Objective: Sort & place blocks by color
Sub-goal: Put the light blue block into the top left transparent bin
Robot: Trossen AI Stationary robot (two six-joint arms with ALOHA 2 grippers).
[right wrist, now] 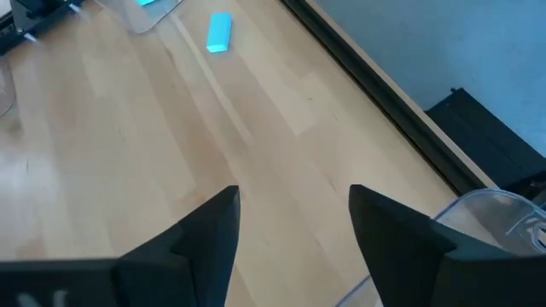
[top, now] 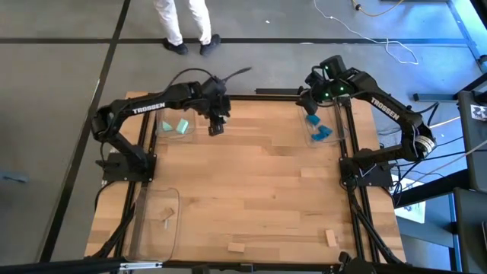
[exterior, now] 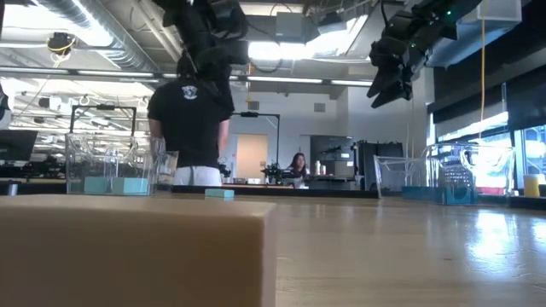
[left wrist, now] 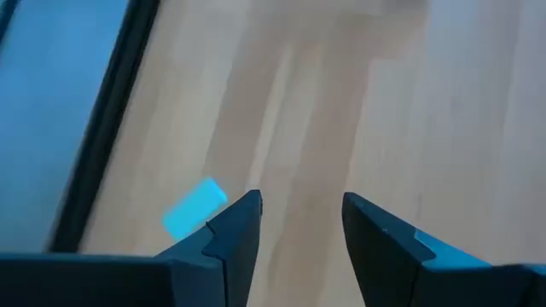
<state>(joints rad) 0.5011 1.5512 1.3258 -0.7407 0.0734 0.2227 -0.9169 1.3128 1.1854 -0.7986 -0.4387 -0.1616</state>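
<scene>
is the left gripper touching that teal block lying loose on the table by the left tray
Apart. In the left wrist view the left gripper is open and empty, and the teal block lies on the table beyond and beside one finger, not between them.

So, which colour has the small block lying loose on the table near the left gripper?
Mint-teal. The block shows best in the left wrist view, beside the left gripper.

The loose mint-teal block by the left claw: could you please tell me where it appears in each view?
High view: not discernible, probably beneath the left claw.
Low view: the block on the table, right of the clear tray.
Left wrist view: beside one claw finger.
Right wrist view: far ahead, near that tray's corner.
Shared landmark: the clear tray.
</scene>
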